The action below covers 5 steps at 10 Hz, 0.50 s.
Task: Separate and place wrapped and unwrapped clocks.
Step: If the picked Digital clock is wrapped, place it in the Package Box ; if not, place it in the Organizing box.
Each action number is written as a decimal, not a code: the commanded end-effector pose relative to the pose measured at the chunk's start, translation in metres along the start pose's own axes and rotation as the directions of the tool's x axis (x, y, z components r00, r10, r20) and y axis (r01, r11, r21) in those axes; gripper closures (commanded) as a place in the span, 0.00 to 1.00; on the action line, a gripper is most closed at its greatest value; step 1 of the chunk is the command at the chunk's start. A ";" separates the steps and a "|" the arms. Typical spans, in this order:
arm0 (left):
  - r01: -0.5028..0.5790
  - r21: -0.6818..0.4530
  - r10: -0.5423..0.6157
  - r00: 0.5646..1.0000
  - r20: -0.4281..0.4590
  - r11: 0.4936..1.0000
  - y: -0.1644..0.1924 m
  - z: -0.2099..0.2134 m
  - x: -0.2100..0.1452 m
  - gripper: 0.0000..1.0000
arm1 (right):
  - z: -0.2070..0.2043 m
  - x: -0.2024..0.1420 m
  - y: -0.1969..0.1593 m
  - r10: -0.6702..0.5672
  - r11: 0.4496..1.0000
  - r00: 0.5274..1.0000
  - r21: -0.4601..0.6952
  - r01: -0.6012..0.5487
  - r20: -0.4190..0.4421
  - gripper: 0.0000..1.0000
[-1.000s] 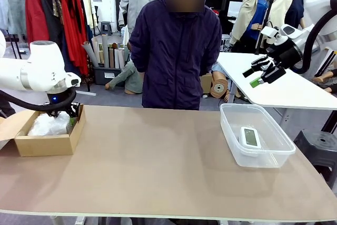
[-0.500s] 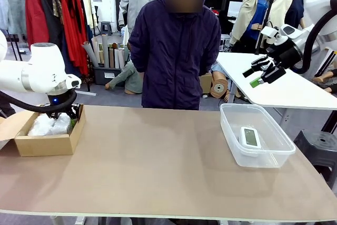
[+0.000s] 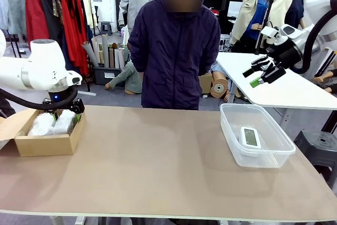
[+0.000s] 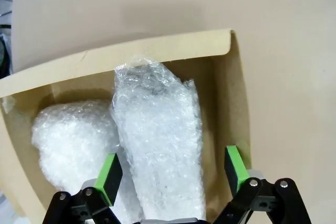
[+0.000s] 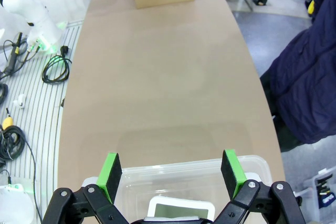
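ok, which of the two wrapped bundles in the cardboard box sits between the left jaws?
The taller bundle, lying against the box wall opposite the flap. The rounder bundle lies outside the open jaws.

left end effector (image 4: 170, 174) | opened, lifted | wrapped clock (image 4: 157, 145) released in cardboard box (image 4: 231, 93)

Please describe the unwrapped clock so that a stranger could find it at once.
Look at the clear plastic tub on the table's right side. Inside lies the unwrapped clock, small, white, with a grey-green screen. Unlike the two wrapped bundles in the cardboard box far left, it is bare.
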State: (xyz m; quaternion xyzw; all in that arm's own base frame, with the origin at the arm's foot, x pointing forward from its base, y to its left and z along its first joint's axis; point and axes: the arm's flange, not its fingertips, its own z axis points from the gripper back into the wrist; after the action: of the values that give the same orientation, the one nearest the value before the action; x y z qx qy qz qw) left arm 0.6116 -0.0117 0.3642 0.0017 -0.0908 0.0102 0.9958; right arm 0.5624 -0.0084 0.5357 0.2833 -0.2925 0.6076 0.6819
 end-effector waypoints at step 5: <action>-0.009 -0.037 0.008 1.000 -0.003 0.999 -0.005 0.050 -0.016 0.00 | -0.001 -0.001 0.003 0.023 1.000 1.000 -0.010 -0.024 -0.018 0.00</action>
State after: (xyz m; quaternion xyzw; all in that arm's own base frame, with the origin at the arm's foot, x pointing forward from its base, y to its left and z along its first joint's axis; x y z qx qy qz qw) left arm 0.5958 -0.0185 0.4081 -0.0102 -0.0972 0.0139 0.9951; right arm 0.5624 -0.0084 0.5357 0.2834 -0.2925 0.6076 0.6819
